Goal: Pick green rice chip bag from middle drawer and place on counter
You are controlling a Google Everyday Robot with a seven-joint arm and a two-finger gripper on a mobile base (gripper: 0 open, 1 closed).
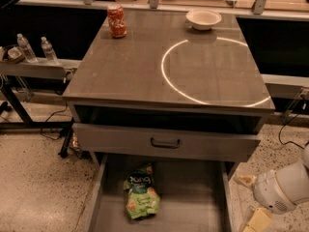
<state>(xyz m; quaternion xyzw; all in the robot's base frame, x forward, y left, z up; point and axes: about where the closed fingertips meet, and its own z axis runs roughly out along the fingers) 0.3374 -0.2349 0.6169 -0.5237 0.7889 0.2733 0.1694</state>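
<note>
Fingers [246, 180] on the gripper [247, 203] spread empty, green rice chip bag [141, 193] apart to their left in middle drawer [193, 197].

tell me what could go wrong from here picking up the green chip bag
The gripper is open, low and to the right of the middle drawer, outside its side wall; a straight move toward the green rice chip bag could clip that wall. The upper drawer front juts out just above the bag's top end, so a descent there may hit it. The bag lies flat and crinkled, so a pinch might slip.
</note>
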